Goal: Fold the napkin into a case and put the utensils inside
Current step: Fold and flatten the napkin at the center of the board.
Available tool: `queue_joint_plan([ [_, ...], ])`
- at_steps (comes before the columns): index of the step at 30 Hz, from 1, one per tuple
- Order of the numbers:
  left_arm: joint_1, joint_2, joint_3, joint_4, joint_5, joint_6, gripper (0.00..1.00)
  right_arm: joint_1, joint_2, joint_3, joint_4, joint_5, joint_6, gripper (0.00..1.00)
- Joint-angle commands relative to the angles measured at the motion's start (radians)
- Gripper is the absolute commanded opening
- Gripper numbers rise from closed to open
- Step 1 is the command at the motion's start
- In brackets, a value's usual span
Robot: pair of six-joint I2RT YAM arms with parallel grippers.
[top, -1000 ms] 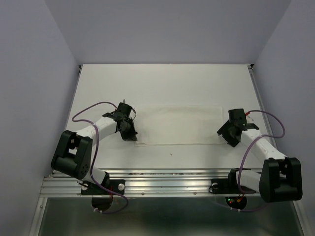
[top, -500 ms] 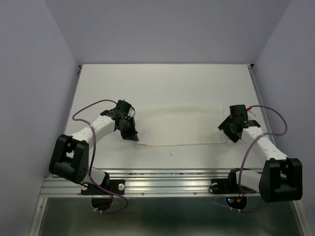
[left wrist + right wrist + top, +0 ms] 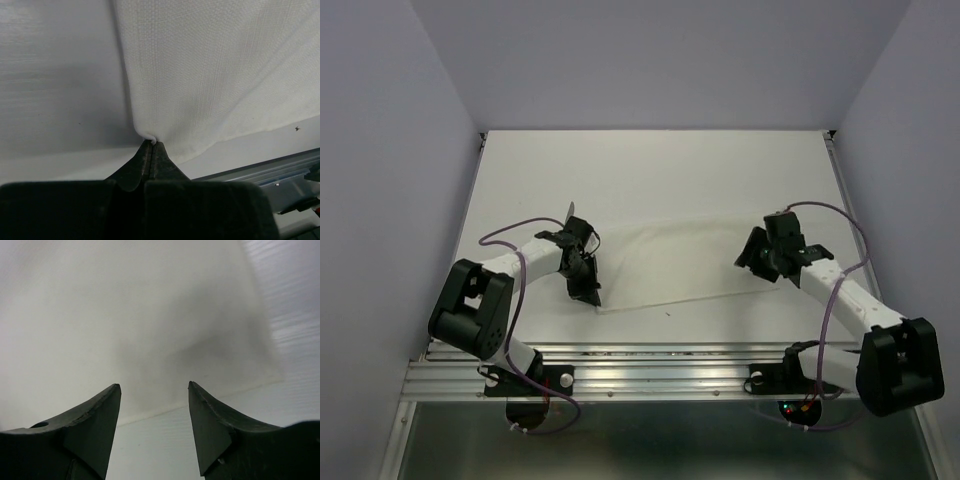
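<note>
no readable text — no labels anywhere

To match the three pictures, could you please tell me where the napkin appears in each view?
Top external: napkin lies between the two arms.
Left wrist: upper right, corner pinched by left gripper.
Right wrist: blurred, upper left, beyond open right gripper.
Shared landmark: its near edge.

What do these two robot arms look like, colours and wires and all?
The left arm and right arm are white tubes between bulky black joints, each trailing a looping purple cable. The left gripper and right gripper are black with two tapered fingers.
</note>
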Motion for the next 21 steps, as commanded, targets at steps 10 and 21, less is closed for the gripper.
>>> queue_joint_plan([
  [10,-0.03,-0.034,0.002,-0.055,-0.004,0.037,0.02,0.611,0.282,0.185,0.327,-0.178,-0.075,0.25],
  [21,-0.03,-0.171,0.14,-0.126,-0.134,0.014,0.42,0.449,0.32,0.276,0.238,0.03,-0.015,0.24],
])
